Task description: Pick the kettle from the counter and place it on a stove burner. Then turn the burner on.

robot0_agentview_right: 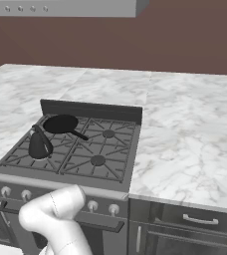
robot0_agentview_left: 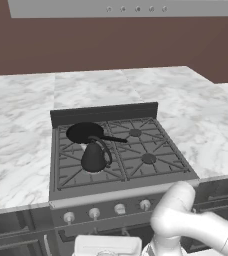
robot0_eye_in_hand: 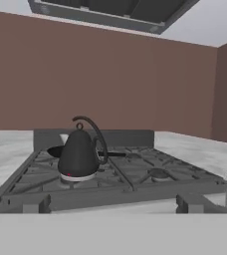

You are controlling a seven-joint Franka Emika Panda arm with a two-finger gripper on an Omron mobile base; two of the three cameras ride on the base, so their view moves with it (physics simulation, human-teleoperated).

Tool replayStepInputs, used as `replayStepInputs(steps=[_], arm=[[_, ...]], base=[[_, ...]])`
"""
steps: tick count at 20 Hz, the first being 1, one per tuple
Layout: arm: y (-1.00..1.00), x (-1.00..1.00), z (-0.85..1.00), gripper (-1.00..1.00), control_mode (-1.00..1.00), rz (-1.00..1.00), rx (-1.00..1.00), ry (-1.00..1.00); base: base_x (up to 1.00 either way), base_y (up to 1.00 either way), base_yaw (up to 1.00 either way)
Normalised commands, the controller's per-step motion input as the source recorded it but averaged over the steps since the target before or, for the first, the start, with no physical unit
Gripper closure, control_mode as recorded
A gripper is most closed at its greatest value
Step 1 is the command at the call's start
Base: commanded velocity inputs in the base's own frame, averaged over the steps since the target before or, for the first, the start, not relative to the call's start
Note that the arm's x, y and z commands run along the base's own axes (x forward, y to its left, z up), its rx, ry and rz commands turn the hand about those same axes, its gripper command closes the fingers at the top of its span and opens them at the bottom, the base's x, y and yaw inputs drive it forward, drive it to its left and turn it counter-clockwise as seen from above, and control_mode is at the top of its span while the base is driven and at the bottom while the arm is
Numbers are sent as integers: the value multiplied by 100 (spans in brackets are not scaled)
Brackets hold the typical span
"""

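The small black kettle (robot0_agentview_left: 94,156) (robot0_agentview_right: 37,144) (robot0_eye_in_hand: 78,154) stands upright on the front-left stove burner (robot0_eye_in_hand: 78,177), its loop handle arched over it. A white rim shows under its base in the hand view. My gripper (robot0_eye_in_hand: 114,205) is low in front of the stove's front edge and looks level across the grates at the kettle. Its dark fingertips (robot0_eye_in_hand: 38,204) stand wide apart and open, holding nothing and well short of the kettle. The white marble counter (robot0_agentview_left: 16,150) (robot0_agentview_right: 185,139) flanks the stove on both sides.
A flat black frying pan (robot0_agentview_left: 85,132) (robot0_agentview_right: 60,123) sits on the back-left burner, handle pointing right. The front-right burner (robot0_agentview_left: 148,158) and back-right burner (robot0_agentview_left: 135,133) are bare. Several silver knobs (robot0_agentview_left: 119,208) (robot0_agentview_right: 92,205) line the stove front. My white arm (robot0_agentview_left: 186,220) hangs before them.
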Motion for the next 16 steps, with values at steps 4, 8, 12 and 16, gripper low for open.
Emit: replayStepInputs(steps=[4, 8, 12, 16], arm=[[0, 34, -28, -100, -100, 1, 0, -9], [0, 32, -22, -100, -100, 0, 0, -10], [0, 29, -30, -100, -100, 0, 0, -11], [6, 21, -48, -100, -100, 1, 0, -6]], base=[[0, 0, 0], [0, 0, 0], [0, 0, 0], [0, 0, 0]])
